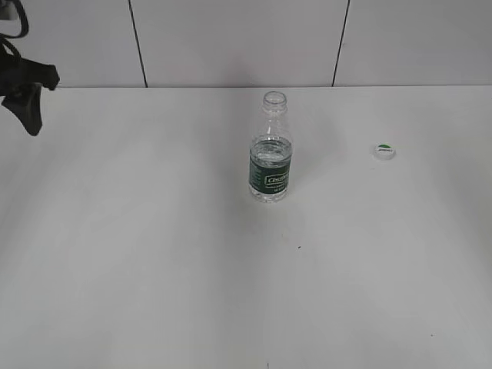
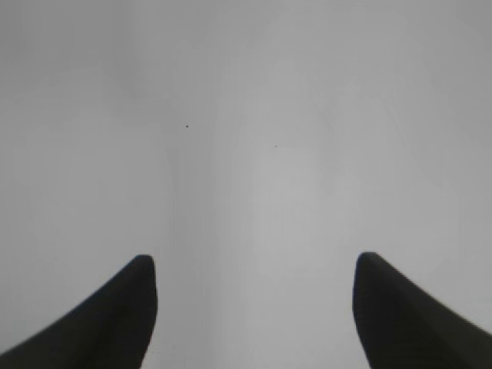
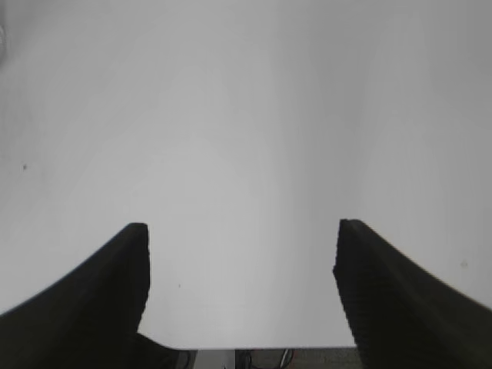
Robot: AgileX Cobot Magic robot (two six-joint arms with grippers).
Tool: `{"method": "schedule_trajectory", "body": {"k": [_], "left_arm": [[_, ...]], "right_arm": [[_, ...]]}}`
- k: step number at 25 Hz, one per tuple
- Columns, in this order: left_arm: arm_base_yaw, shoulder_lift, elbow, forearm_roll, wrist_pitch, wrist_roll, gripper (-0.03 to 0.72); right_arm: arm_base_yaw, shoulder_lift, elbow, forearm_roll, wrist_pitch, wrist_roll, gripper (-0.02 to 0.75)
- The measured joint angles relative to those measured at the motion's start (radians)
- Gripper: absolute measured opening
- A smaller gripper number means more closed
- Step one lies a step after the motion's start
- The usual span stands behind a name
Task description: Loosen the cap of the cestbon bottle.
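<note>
The cestbon bottle [image 1: 271, 150] stands upright near the middle of the white bench [image 1: 154, 254], a bit toward the back edge. Its dark green label has white letters, too small to read. Its mouth is open. The cap [image 1: 384, 151] lies apart, toward the right edge. Behind is a white tiled wall [image 1: 231, 38]. The left gripper [image 2: 254, 265] and right gripper [image 3: 240, 234] are wide open, holding nothing.
</note>
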Motion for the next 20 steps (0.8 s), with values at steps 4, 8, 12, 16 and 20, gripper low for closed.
{"method": "schedule_trajectory", "body": {"k": [4, 8, 12, 16, 20], "left_arm": [[0.000, -0.091, 0.029, -0.012, 0.000, 0.003, 0.478], [0.000, -0.244, 0.151, -0.012, 0.001, 0.006, 0.477], [0.000, -0.434, 0.316, -0.012, 0.003, 0.006, 0.464], [0.000, -0.674, 0.479, -0.011, 0.006, 0.006, 0.461], [0.000, -0.922, 0.595, -0.006, 0.008, 0.006, 0.461]], "right_arm": [[0.000, -0.173, 0.210, -0.006, -0.001, 0.004, 0.570], [0.000, -0.363, 0.400, -0.003, 0.000, 0.016, 0.570], [0.000, -0.578, 0.543, -0.003, 0.000, 0.017, 0.570], [0.000, -0.822, 0.637, -0.003, 0.001, 0.018, 0.570], [0.000, -1.012, 0.683, -0.003, 0.001, 0.018, 0.570]]}}
